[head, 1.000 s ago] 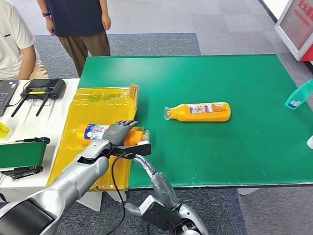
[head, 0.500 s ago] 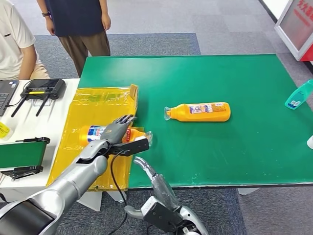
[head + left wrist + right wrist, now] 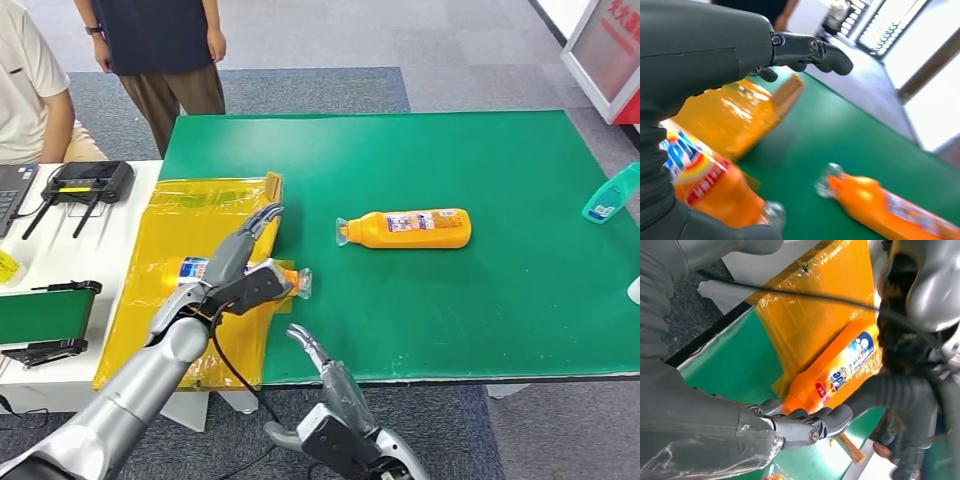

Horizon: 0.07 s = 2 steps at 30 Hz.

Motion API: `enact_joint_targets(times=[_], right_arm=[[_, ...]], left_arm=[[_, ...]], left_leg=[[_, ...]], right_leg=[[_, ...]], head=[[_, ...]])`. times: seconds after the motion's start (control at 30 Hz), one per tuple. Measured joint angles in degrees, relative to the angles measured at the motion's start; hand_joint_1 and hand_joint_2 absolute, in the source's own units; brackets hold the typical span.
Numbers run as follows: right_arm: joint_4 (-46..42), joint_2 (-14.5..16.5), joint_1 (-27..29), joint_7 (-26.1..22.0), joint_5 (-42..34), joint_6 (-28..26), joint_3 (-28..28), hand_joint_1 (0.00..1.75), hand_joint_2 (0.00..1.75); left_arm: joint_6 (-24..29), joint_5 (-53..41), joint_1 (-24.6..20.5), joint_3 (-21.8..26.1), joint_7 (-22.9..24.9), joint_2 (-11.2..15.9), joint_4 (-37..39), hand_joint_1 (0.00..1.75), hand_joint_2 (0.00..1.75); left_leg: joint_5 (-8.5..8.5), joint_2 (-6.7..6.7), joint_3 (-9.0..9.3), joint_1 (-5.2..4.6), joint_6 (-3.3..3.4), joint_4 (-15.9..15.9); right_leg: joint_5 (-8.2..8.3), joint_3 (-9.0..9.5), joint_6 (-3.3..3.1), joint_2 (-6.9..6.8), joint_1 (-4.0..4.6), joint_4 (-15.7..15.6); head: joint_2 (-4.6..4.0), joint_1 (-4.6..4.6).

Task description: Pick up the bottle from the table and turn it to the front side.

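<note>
The left hand (image 3: 240,268) is raised over an orange bottle (image 3: 281,277) at the table's near left, thumb (image 3: 260,287) toward the side nearest the robot and fingers (image 3: 260,220) arched above and spread; in the left wrist view the bottle (image 3: 711,182) lies below the open hand, clear of palm and thumb, so this is not a grip. The right hand (image 3: 332,385) is above table height, out past the near edge (image 3: 453,378), fingers loosely apart and holding nothing; its wrist view looks at the same bottle (image 3: 832,377). The bottle lies on its side on a yellow plastic bag (image 3: 181,215), clear cap (image 3: 303,282) pointing out onto the green table (image 3: 468,310). The main risk, as I judge it, is a slip: the body is round and smooth, the bag film under it is slick, and unless the fingers wrap round it a lift could roll the bottle out of the palm or push it along the bag. The film could also be caught under the thumb and dragged up with it. Turning the label to the front with a loose hold could tip the bottle out. A second orange bottle (image 3: 407,228) lies on its side well apart on the green, and a teal bottle (image 3: 610,195) lies at the far right edge. As for contents, both orange bottles are opaque and capped, so their fill cannot be told; the bag looks flat, with the bottle on top of it rather than inside, as far as I can tell.
</note>
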Motion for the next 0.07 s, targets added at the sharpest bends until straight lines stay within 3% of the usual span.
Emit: enact_joint_targets(times=[0.07], right_arm=[[-0.39,-0.10,0.38,-0.09,-0.10,-0.41,-0.27,0.00,1.75]], left_arm=[[-1.22,4.43,2.74,0.16,-2.10,0.43,-4.05,0.00,1.75]], left_leg=[[-0.02,0.00,0.00,0.00,0.01,0.00]], right_leg=[[-0.02,0.00,0.00,0.01,0.00,0.00]], head=[[0.00,0.00]])
